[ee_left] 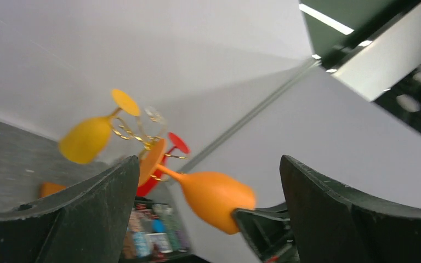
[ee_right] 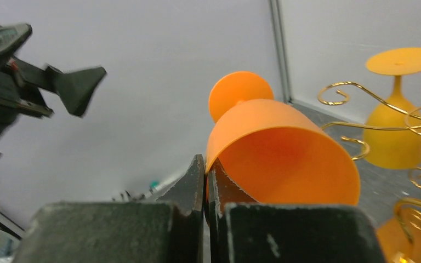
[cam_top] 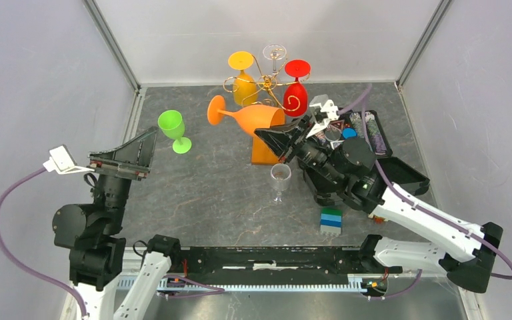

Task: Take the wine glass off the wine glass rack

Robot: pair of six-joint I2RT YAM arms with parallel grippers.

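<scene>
The gold wire wine glass rack (cam_top: 267, 83) stands at the back on its orange-brown base (cam_top: 265, 155). A yellow glass (cam_top: 243, 81), a red glass (cam_top: 296, 87) and a clear glass (cam_top: 275, 53) hang on it. My right gripper (cam_top: 281, 137) is shut on the rim of an orange wine glass (cam_top: 250, 117), held sideways in the air, off the rack's arms. In the right wrist view one finger is inside the bowl (ee_right: 282, 164) and one outside. My left gripper (cam_top: 128, 155) is open and empty at the left; its view shows the orange glass (ee_left: 214, 194) far ahead.
A green glass (cam_top: 173, 130) stands upright at the left. A small clear glass (cam_top: 280, 180) stands in front of the rack base. A black tray of small items (cam_top: 367, 130) lies at the right. A blue and green block stack (cam_top: 331, 221) sits near the front.
</scene>
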